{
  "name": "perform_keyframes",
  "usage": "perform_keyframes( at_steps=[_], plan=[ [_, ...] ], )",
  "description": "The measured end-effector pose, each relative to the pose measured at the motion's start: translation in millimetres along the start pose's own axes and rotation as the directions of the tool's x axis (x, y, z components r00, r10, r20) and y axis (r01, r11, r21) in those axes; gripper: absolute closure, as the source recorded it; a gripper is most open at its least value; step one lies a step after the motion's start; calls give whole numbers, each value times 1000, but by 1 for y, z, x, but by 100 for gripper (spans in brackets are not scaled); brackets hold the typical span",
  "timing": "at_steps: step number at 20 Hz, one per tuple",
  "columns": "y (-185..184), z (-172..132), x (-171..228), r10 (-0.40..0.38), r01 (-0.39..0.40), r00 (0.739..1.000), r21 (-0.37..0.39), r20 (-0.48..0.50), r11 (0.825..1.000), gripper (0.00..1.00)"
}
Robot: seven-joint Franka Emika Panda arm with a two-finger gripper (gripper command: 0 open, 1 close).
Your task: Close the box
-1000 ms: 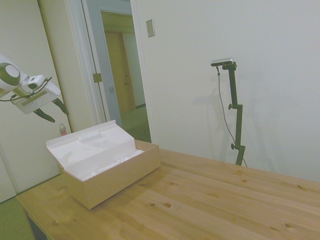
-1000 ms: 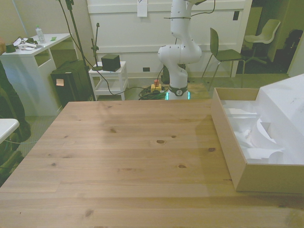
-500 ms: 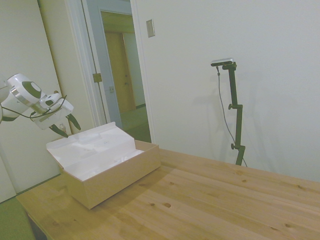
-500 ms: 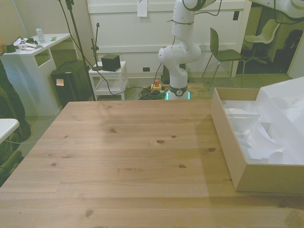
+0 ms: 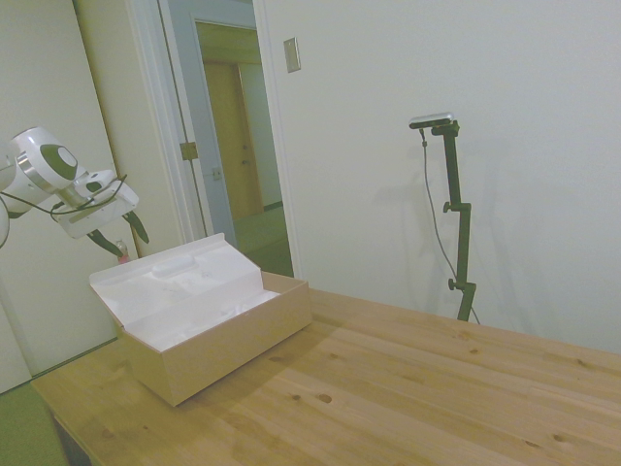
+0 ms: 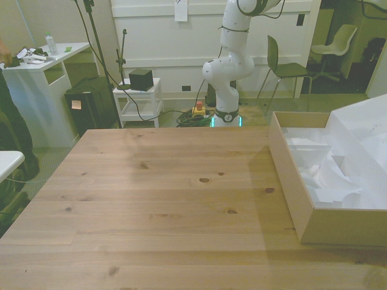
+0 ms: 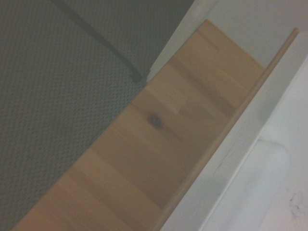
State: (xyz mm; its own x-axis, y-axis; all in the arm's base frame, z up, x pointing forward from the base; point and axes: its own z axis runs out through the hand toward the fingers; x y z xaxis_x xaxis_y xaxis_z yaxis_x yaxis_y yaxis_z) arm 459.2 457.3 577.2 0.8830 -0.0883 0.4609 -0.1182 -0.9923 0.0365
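The box (image 5: 209, 325) sits at one end of the worktop (image 5: 408, 388), near the corner by the doorway in the side view. Its lid (image 5: 170, 282) stands up and leans back, white inner face showing, so nothing of the closing is done yet. The gripper (image 5: 121, 238) hangs in the air just behind and above the lid's top edge, touching nothing; its two dark fingers (image 5: 139, 226) are spread apart and empty. What is left, as I judge it, is the whole job: get behind the lid, push it forward and press it down. Count: one box, one lid, one arm. The wrist view shows the lid's edge (image 7: 231, 125) with bare worktop (image 7: 159, 139) beside it.
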Motion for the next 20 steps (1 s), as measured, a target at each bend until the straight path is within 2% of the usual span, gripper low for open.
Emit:
perform_keyframes(
  at_steps=[3,6,8,10,13,15,18,20],
  plan=[
    [-8,27,-11,-53,53,998,-13,21,998,0],
    [-6,45,-16,-71,72,997,-40,29,997,0],
    [4,50,-13,-63,64,998,-68,19,996,0],
    [29,40,-5,-35,34,999,-109,-1,993,0],
    [104,25,17,54,-61,998,-188,-38,980,0],
    [163,15,31,121,-131,991,-226,-56,965,0],
    [267,12,43,232,-236,972,-239,-46,942,0],
    [331,21,40,289,-289,957,-234,-33,928,0]
  ],
)
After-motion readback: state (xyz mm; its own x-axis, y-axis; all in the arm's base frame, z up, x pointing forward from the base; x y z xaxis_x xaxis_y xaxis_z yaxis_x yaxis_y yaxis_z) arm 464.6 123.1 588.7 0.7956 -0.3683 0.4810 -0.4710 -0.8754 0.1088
